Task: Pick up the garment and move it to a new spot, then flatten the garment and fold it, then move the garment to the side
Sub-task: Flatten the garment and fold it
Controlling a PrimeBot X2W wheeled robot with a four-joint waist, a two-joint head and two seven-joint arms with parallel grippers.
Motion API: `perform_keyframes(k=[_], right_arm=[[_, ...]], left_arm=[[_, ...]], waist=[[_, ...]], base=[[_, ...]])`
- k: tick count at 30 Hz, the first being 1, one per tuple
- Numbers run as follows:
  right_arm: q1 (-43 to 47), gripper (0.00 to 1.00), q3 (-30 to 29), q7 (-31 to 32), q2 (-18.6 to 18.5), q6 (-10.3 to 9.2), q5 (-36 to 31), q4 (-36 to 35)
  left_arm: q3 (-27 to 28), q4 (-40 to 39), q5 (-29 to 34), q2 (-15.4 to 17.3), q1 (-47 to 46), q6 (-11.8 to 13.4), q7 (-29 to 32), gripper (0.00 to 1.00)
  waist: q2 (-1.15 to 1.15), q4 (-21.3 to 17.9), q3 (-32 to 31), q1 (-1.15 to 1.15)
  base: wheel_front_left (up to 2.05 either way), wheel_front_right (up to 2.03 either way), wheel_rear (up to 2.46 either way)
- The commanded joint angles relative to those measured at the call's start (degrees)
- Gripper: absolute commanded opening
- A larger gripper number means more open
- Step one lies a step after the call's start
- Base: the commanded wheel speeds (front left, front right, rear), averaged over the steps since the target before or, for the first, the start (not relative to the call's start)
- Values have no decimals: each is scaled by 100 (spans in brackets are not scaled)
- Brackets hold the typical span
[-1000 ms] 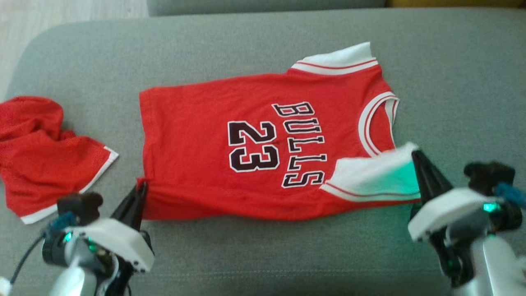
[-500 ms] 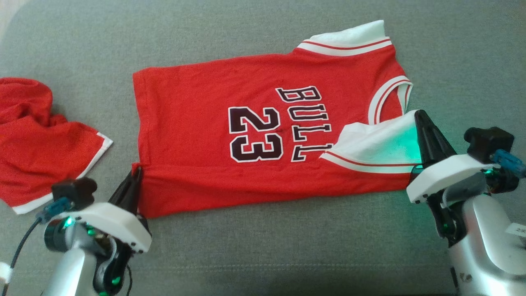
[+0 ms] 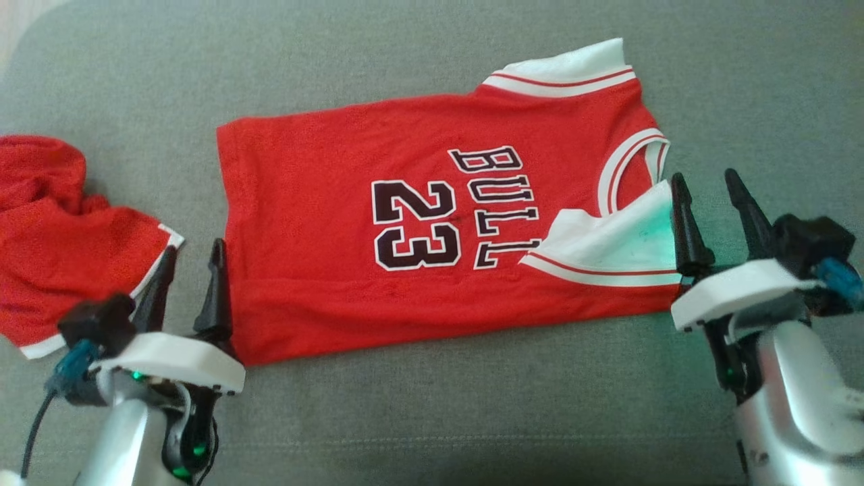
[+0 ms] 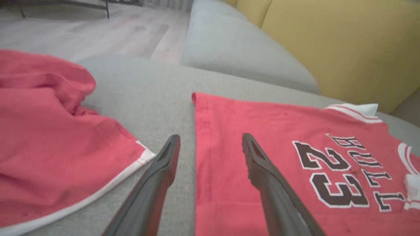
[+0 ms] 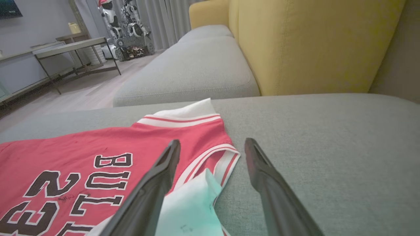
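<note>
The garment, a red jersey (image 3: pixel 317 209) printed "23" in black, lies flat on the grey sofa cushion (image 3: pixel 439 418). Its near sleeve (image 3: pixel 607 250) is turned over white side up and covers the last letter of the print. My left gripper (image 3: pixel 194 248) stands open at the jersey's near hem corner. In the left wrist view the left gripper (image 4: pixel 210 137) straddles the hem of the jersey (image 4: pixel 295 131). My right gripper (image 3: pixel 705 177) is open beside the white flap. In the right wrist view the right gripper (image 5: pixel 212 141) is empty, with one finger above the jersey (image 5: pixel 98 147).
A second red garment with white trim (image 3: pixel 61 236) lies crumpled at the cushion's left; the left wrist view shows that red garment (image 4: pixel 49 131) close to my left finger. A yellow backrest (image 5: pixel 311 42) rises behind. Another grey seat (image 5: pixel 197 68), floor and a table (image 5: pixel 75 46) lie beyond.
Both grippers have opened and let go of the jersey's near edge, which now rests on the cushion. The jersey has stayed where it lay half a second ago.
</note>
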Motion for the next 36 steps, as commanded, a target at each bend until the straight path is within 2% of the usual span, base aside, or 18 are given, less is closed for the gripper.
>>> perform_keyframes(k=[1,7,17,28,36], right_arm=[[99,100,69,-69,64,-4,-116,-281],[678,100,-99,11,208,-4,-509,-968],[1566,100,-197,393,338,-4,-637,-1809],[1706,100,-241,519,391,-4,-574,-1951],[1687,100,-428,1000,399,-4,-569,-1705]], left_arm=[[269,-243,78,75,-8,57,-114,100],[383,-706,390,-44,381,245,-270,100],[273,-941,780,-114,1047,306,-283,100],[221,-837,765,-126,1062,259,-277,100],[100,-396,479,-188,1036,119,308,100]], waist=[[0,-14,-97,0],[0,-36,-395,0],[0,-106,-713,0],[0,-78,-771,0],[0,-89,-705,0]], base=[[0,0,0],[0,0,0],[0,0,0],[0,0,0],[0,0,0]])
